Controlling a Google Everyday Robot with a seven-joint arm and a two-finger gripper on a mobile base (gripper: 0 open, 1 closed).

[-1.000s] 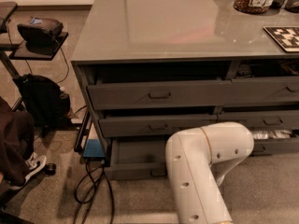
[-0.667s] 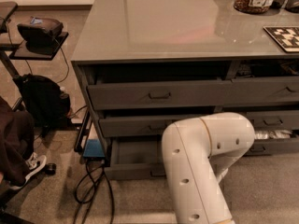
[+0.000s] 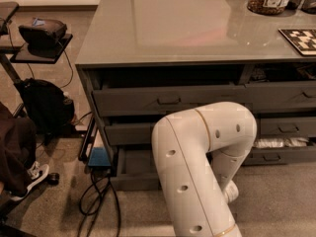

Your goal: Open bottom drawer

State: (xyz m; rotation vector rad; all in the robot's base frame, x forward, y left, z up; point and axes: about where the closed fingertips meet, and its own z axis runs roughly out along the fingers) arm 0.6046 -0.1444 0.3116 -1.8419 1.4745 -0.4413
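Clerk: Item one, the end effector?

Checker: The gripper is not visible. It sits somewhere behind the bulky white jointed robot arm (image 3: 197, 152), low in front of the cabinet face. The arm's last visible link (image 3: 230, 192) heads down that way. How far the gripper is open, and whether it holds anything, cannot be told.

Clerk: Item two, the task's thing?

Checker: Dark grey metal bottom drawer (image 3: 132, 168), lowest of the left stack in the wide grey glossy-topped cabinet (image 3: 163, 28). It stands part-way out, with bare grey tray showing. The visible part lies left of where the gripper appears to be, at about the same low level. Its handle is hidden by the arm.

Clerk: Axis?

Checker: The front runs left-right along the cabinet face, and travel is straight out from it. Judged: any further pull goes away from the cabinet, square to that front.

Clerk: Neighbours?

Checker: Above the gripper's place is a taller grey drawer front (image 3: 169, 101) with a loop handle. To its right is a like grey drawer showing white packets (image 3: 279, 143), not the target. Further left, a blue box (image 3: 99, 157) and black cables (image 3: 96, 201) lie beside the bottom drawer's corner.
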